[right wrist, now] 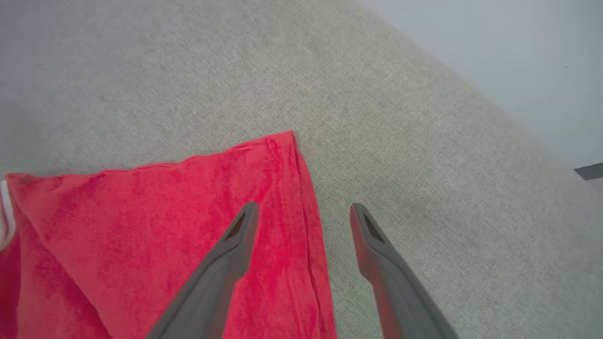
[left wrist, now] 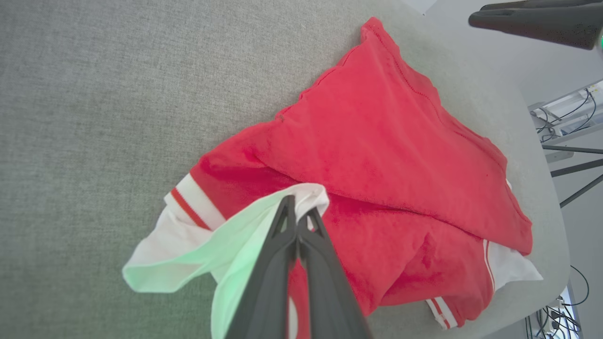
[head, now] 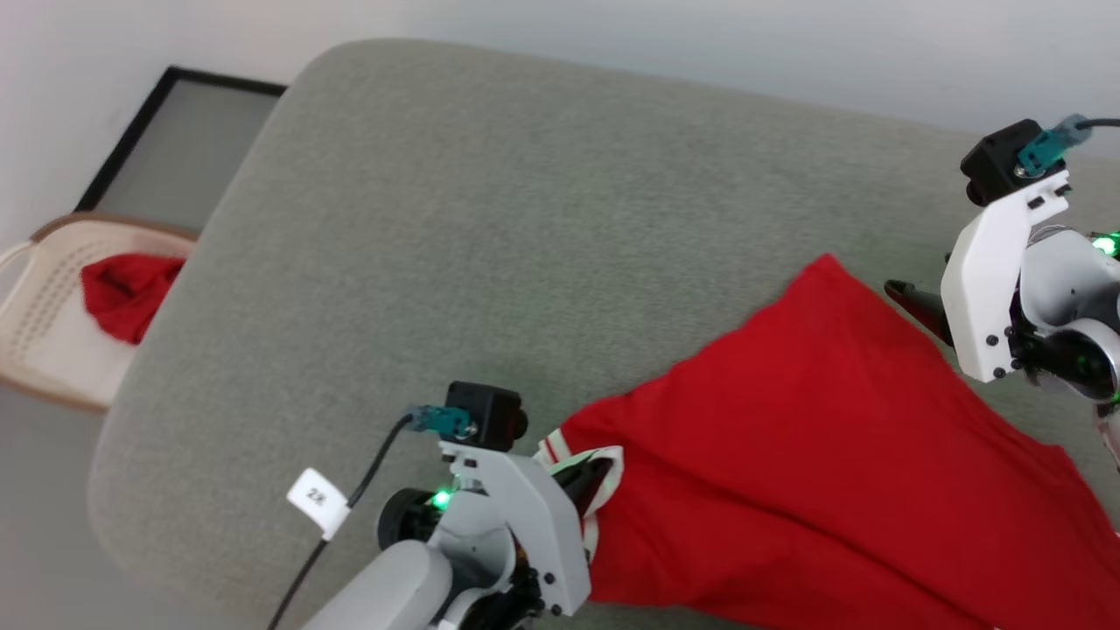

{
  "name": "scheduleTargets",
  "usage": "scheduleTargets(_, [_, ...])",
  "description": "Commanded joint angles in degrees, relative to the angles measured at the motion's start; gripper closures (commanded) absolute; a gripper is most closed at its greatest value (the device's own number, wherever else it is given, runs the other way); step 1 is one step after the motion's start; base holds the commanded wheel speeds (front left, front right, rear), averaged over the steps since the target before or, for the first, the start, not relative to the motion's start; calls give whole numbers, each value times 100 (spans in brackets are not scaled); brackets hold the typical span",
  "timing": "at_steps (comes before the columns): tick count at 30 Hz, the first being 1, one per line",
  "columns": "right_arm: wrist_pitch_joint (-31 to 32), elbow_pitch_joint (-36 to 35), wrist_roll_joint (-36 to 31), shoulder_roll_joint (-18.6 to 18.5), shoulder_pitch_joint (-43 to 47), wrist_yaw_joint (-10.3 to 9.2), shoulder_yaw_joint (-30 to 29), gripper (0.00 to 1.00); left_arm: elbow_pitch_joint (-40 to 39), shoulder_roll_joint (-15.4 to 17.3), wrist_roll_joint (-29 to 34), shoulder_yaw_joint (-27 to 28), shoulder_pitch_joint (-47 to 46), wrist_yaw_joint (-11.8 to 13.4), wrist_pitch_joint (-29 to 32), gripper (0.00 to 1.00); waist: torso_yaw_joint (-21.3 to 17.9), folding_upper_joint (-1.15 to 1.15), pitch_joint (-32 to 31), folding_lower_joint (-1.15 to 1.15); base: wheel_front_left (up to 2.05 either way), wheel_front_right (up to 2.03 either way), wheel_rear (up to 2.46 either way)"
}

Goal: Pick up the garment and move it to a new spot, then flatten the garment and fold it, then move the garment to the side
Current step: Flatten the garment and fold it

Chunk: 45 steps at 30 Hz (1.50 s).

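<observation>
On the grey-green fabric counter [head: 420,219], toward its right side in head view, lies the shirt [head: 831,455]. It's red, rumpled and doubled over itself, not flat, w/ one pointed corner reaching up toward the far edge. The lower part runs out of the pic at bottom right.

L gripper [left wrist: 299,212]: fingers pressed together, pinching white sleeve cloth at the shirt's near-left end. The sleeve is pulled up off the counter and hangs loose around the fingers w/ a green tint on it. Red-white stripe trim shows just beside the pinch. In L wrist view a 2nd white sleeve w/ the same trim pokes out at the shirt's other end, close to the counter's rounded edge.

R gripper [right wrist: 304,214]: fingers spread wide, holding nothing. In R wrist view one finger is over red cloth, the other over bare counter, w/ the shirt's stitched side edge between them, just short of the pointed corner. The tips touch neither cloth nor the counter.

Off the counter's left end in head view sits a beige perforated basket [head: 44,306] w/ a red cloth [head: 122,293] in it. Behind it is a dark-framed panel [head: 175,149].
</observation>
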Motion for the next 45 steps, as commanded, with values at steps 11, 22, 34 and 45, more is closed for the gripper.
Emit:
scheduleTargets(11, [797,1322,217,-68,-859,-3,1148,0,417,-380,44,-181,-352,-305,-138,100,715,0,479,0,0,0,0])
scheduleTargets(22, [1597,2279,496,79,-951,-4,1601,53,672,-542,-24,-195,-442,-409,-248,100,869,0,643,0,0,0,0])
scheduleTargets(34, [1686,2502,532,107,-1451,-5,1401,100,782,-392,-61,-68,-462,-266,-218,100,628,0,538,0,0,0,0])
scheduleTargets(45, [1298,2679,860,546,-1895,-4,815,100,555,458,-121,-55,-1327,103,1472,100,139,0,-219,0,0,0,0])
